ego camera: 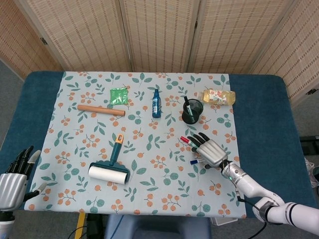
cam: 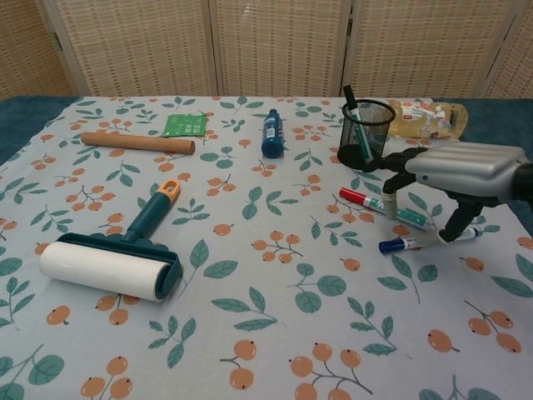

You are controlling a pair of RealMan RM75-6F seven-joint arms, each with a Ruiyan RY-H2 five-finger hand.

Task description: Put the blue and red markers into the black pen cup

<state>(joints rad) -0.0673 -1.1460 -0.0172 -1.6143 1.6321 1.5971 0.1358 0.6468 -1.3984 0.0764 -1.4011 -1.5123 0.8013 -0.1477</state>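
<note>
Right hand (cam: 463,171), fingers (cam: 389,202) spread, over red marker (cam: 385,208) and blue marker (cam: 401,243), near black pen cup (cam: 365,133).

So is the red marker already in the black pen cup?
No, in the chest view the red marker lies flat on the tablecloth, in front of the black pen cup, with the right hand over it.

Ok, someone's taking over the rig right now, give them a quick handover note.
Right hand: fingers spread above both markers, holding nothing.
Left hand: open, idle at the table's near left edge.
Red marker and blue marker: both flat on the cloth, in front of the black pen cup.
Done: nothing in the cup from this job yet.
Left: grasp each marker and drop it in.
</note>
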